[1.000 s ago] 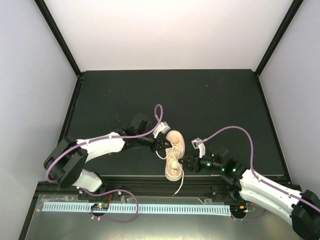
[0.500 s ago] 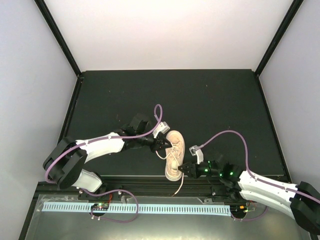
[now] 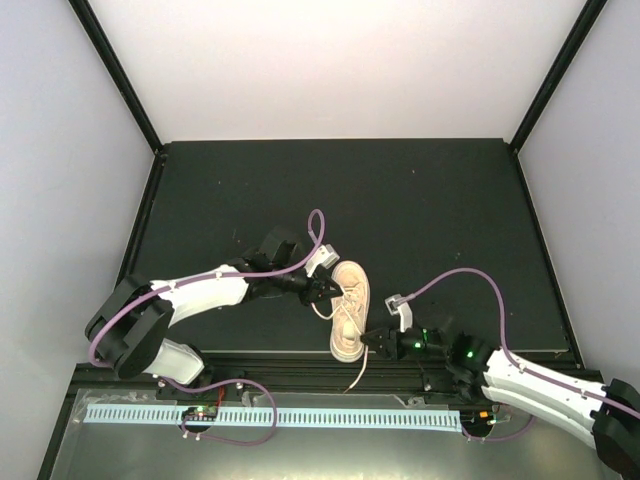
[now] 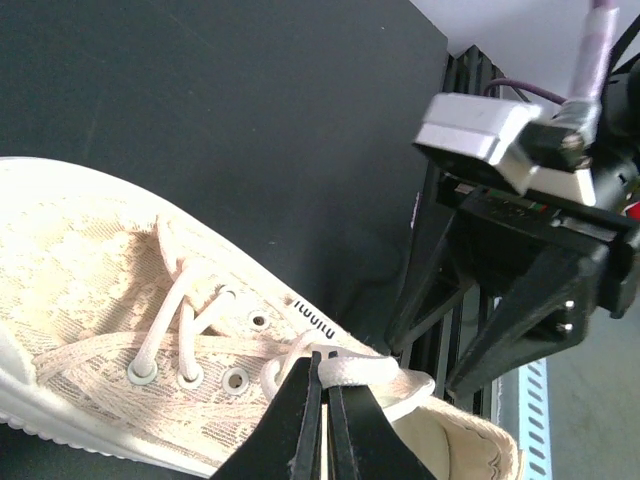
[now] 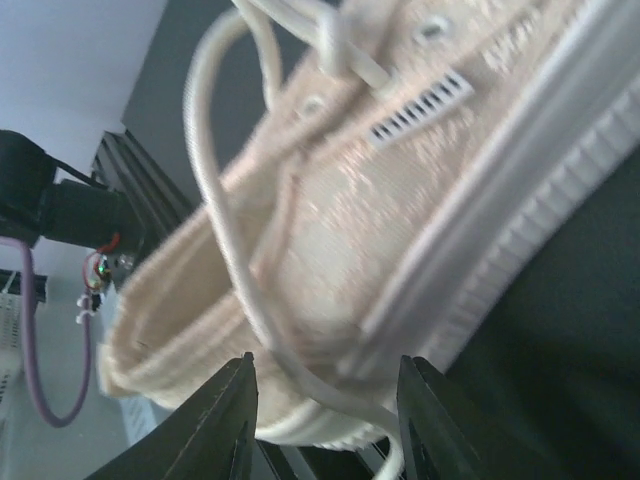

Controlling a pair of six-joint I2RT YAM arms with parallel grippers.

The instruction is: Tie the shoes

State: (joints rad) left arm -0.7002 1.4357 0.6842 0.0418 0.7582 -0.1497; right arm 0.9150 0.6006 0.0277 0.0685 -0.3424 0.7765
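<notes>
Left gripper (image 4: pixel 320 385) holds shut a thin off-white lace (image 4: pixel 365 372) of the small beige-pink sneaker (image 3: pixel 349 308); right gripper (image 5: pixel 325 365), half open and empty, should centre the loose strand (image 5: pixel 213 228) before closing.

One sneaker (image 3: pixel 348 310), threaded with one lace (image 4: pixel 360 370), on one table (image 3: pixel 420 200). Two arms, a left arm (image 3: pixel 200 292) and a right arm (image 3: pixel 530 375), each with two fingers (image 5: pixel 222 425), four in all. Two purple cables (image 3: pixel 468 272), one per arm. One white slotted strip (image 3: pixel 280 417).
</notes>
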